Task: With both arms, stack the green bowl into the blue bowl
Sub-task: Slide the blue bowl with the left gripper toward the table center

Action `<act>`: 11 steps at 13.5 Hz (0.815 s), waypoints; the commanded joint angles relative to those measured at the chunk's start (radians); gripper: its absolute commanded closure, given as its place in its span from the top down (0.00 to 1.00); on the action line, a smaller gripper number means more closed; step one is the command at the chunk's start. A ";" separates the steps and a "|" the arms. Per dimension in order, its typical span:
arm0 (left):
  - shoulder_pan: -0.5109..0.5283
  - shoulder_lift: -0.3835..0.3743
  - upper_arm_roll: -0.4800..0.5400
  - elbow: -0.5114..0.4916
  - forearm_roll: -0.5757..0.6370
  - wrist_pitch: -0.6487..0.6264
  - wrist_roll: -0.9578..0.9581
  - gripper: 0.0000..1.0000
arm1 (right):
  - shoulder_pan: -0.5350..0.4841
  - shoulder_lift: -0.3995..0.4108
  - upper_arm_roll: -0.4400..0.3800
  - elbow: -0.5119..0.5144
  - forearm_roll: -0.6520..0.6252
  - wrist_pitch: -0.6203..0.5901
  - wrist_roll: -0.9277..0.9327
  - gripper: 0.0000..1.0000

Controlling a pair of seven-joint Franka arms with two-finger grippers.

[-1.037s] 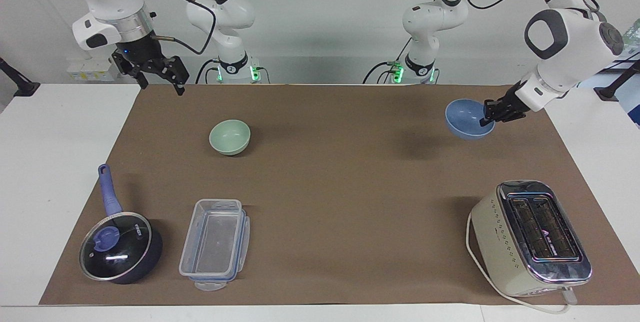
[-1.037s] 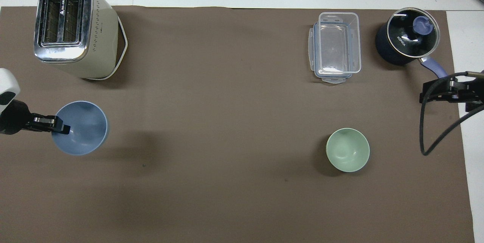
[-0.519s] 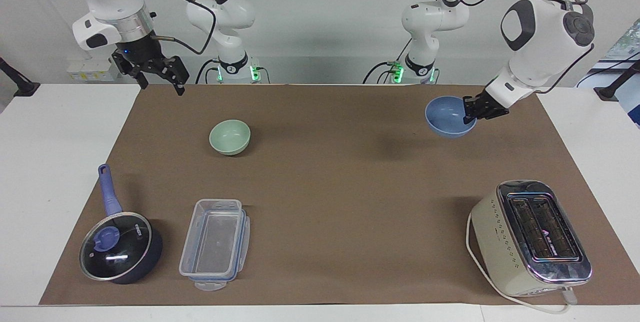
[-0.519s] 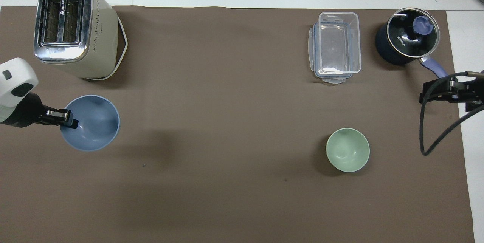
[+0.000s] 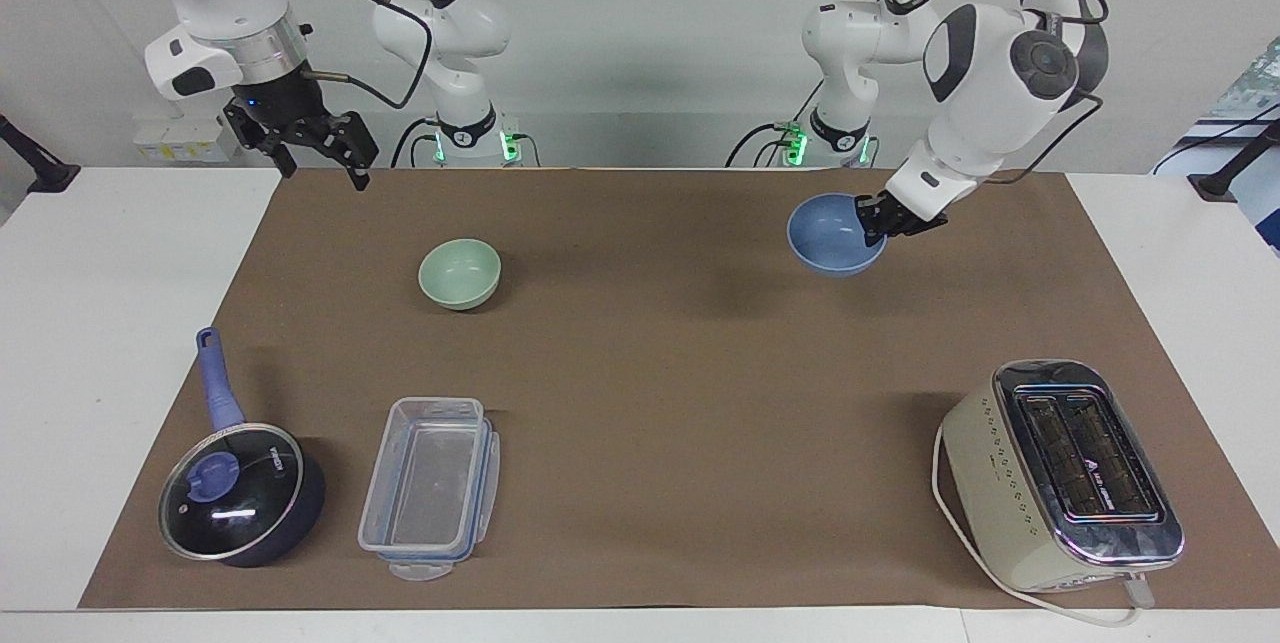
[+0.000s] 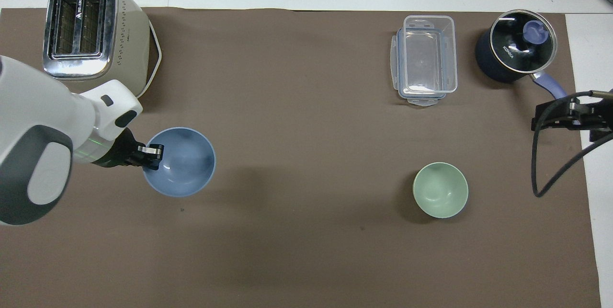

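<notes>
Bowls, two. The blue bowl [image 5: 833,236] is empty, clamped at its rim by the left tool [image 5: 872,223], one finger inside and one outside; it is held up in the air, tilted slightly, over the brown mat [image 5: 660,363] toward the left arm's end of the bench [image 5: 90,343], its shadow on the mat below. The green bowl [image 5: 459,274] is empty, upright on the mat toward the right arm's end, well apart from the blue bowl.

Clear plastic box [image 5: 431,485], one: lidless, empty, farther from the robots than the green bowl.

Saucepan [image 5: 243,493], one: dark blue, closed by a glass lid with a blue knob, contents not discernible; beside the plastic box at the right arm's end, handle pointing toward the robots.

Toaster [image 5: 1060,475], one: cream and chrome, two slots, whether loaded cannot be told; at the left arm's end, farther from the robots than the blue bowl.

Tools, two. The right tool [image 5: 318,149] hangs above the mat's edge at the right arm's end, fingers spread, holding nothing.
</notes>
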 commanded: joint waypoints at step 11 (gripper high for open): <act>-0.323 -0.017 0.014 -0.374 -0.197 0.508 -0.140 0.02 | -0.011 0.004 0.005 0.009 0.008 -0.006 0.011 1.00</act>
